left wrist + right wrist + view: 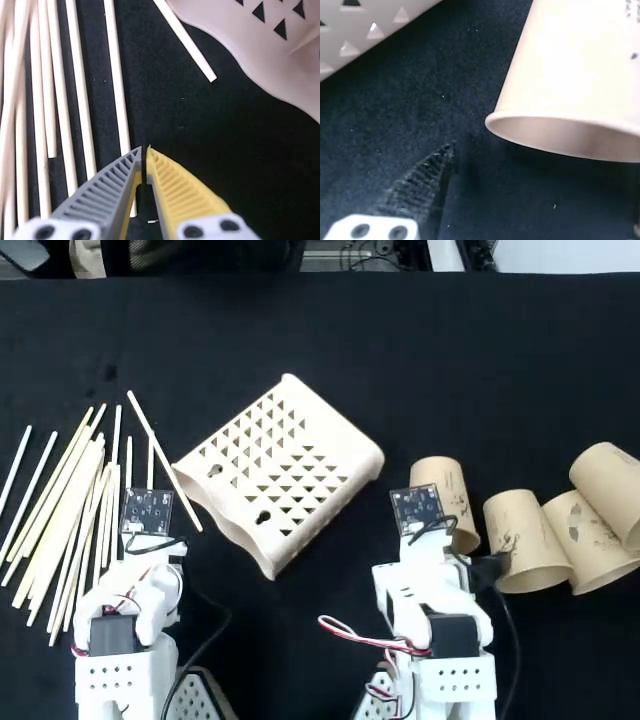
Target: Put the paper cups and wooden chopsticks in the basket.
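Left wrist view: left pincer [145, 150] pressed together | right wrist view: right pincer [540, 182] spread

The basket [280, 475] lies between chopsticks [65, 510] and paper cups [525, 540].

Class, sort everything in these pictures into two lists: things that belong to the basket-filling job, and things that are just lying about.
Belong to the job:
basket
cups, four of them
chopsticks

Just lying about:
table
wire at an arm's base
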